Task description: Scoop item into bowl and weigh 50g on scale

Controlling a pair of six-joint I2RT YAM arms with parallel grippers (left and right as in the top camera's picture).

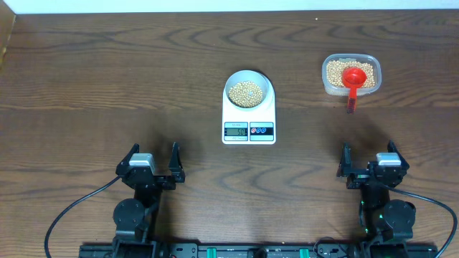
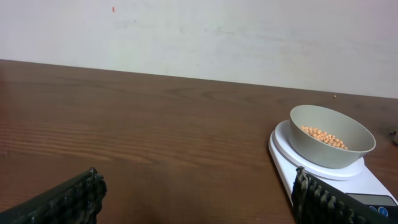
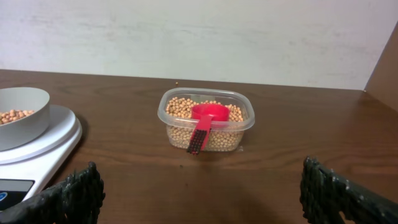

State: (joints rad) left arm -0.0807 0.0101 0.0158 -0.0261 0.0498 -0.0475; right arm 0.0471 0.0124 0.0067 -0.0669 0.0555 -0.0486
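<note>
The pale grey bowl [image 1: 249, 89] stands on the white scale [image 1: 248, 129] at the table's middle and holds a layer of tan beans [image 1: 245, 93]. From the left wrist the bowl [image 2: 331, 137] and scale [image 2: 323, 177] lie ahead to the right; from the right wrist the bowl [image 3: 22, 115] and scale [image 3: 43, 146] sit at the left. My left gripper [image 1: 153, 163] rests open near the front left, nothing between its fingers. My right gripper [image 1: 369, 163] rests open near the front right, likewise empty.
A clear plastic tub [image 1: 351, 74] full of beans sits at the back right, with a red scoop [image 1: 353, 79] lying in it, handle toward the front. The right wrist view shows the tub [image 3: 206, 121] straight ahead. A light wall runs behind the table.
</note>
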